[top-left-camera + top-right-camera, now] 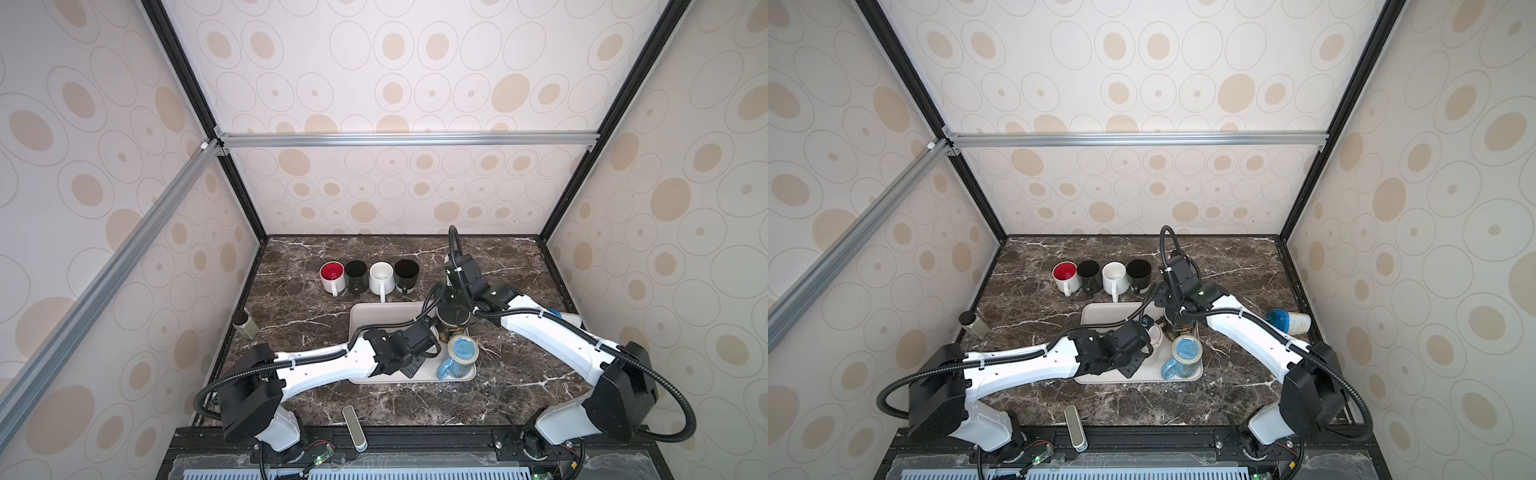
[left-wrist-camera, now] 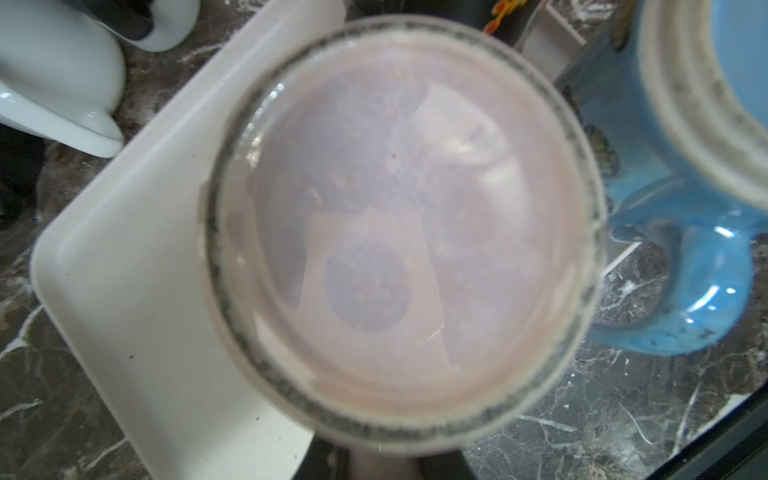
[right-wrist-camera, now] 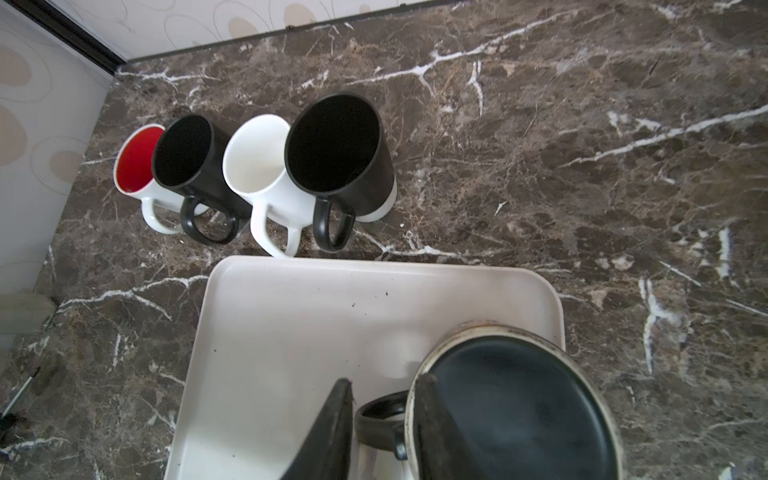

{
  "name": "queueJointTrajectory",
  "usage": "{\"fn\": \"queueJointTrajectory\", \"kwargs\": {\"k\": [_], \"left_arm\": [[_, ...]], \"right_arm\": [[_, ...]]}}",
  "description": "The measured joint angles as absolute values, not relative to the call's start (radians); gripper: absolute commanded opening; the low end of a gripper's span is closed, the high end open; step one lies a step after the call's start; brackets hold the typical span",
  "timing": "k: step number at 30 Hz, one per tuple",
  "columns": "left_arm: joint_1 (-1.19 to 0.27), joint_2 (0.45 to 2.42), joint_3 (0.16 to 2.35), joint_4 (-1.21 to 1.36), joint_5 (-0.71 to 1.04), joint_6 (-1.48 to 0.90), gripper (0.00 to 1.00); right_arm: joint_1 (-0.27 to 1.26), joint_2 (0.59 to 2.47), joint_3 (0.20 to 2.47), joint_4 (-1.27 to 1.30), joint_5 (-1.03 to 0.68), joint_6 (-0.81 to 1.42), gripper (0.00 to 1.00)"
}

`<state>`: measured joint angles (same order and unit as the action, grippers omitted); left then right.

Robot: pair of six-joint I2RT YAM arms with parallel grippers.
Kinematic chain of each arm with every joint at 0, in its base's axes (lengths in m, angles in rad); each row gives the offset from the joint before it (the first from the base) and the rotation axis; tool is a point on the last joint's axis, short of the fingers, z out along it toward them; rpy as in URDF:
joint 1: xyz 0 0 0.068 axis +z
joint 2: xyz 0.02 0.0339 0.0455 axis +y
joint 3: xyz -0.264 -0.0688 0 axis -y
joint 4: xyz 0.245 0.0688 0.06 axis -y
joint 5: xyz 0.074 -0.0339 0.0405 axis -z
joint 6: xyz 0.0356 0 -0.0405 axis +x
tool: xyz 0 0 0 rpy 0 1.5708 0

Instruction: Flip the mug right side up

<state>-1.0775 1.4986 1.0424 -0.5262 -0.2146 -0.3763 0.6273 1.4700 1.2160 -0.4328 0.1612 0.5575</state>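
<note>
**Walled bench: base-up mugs on the tray, jaws at one handle**

Patterned panels close in the marble bench [image 1: 291, 291] on three sides. I see the tray [image 1: 382, 316] near the middle. Its back rim lies just short of the handles of a row of four upright mugs [image 1: 381, 276].

Three mugs stand base-up on the tray's right half:
- the dark mug [image 3: 515, 407], near the back right corner
- the pink mug [image 2: 407, 232], just left of it
- the blue mug [image 1: 461, 353], at the front right, handle turned front-left

My left gripper [image 2: 384, 465] is at the pink mug, jaws drawn narrow on a pale strip that reads as its handle. My right gripper [image 3: 384, 390] is part open and still up above the dark mug, its jaws not yet around the handle.

Open tray floor lies left of the pink mug, and open marble behind and right of the dark mug. Three things lie at the bench edges:
- a jar [image 1: 245, 324] on the left
- a lidded cup [image 1: 1289, 322], on its side on the right
- a grey bar [image 1: 353, 428] at the front
</note>
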Motion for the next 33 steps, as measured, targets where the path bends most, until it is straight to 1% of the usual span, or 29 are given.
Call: {"fn": "queueJointTrajectory", "kwargs": {"k": [4,9,14,18,21,27,30,33], "left_arm": [[-1.042,1.442,1.065,-0.548,-0.236,-0.359,0.00],[-0.950,1.364,1.089,-0.538,-0.234,-0.325,0.00],[-0.804,1.294,1.095,-0.448,-0.175,-0.301,0.00],[-0.688,1.285,1.098,-0.319,-0.074,-0.307,0.00],[-0.623,1.285,1.099,-0.226,0.016,-0.338,0.00],[-0.545,1.272,1.087,-0.039,0.153,-0.459,0.00],[-0.493,1.230,1.029,0.104,0.246,-0.570,0.00],[-0.419,1.204,0.950,0.310,0.353,-0.723,0.00]], "right_arm": [[0.597,1.471,1.245,-0.419,0.156,0.556,0.28],[0.563,1.485,1.290,-0.406,0.154,0.553,0.29],[0.551,1.489,1.291,-0.334,0.157,0.534,0.35],[0.542,1.488,1.253,-0.247,0.128,0.535,0.36],[0.524,1.482,1.211,-0.194,0.065,0.556,0.35],[0.492,1.411,1.059,0.020,-0.150,0.638,0.37],[0.492,1.396,1.018,0.138,-0.265,0.694,0.40],[0.492,1.396,0.994,0.266,-0.372,0.753,0.44]]}}
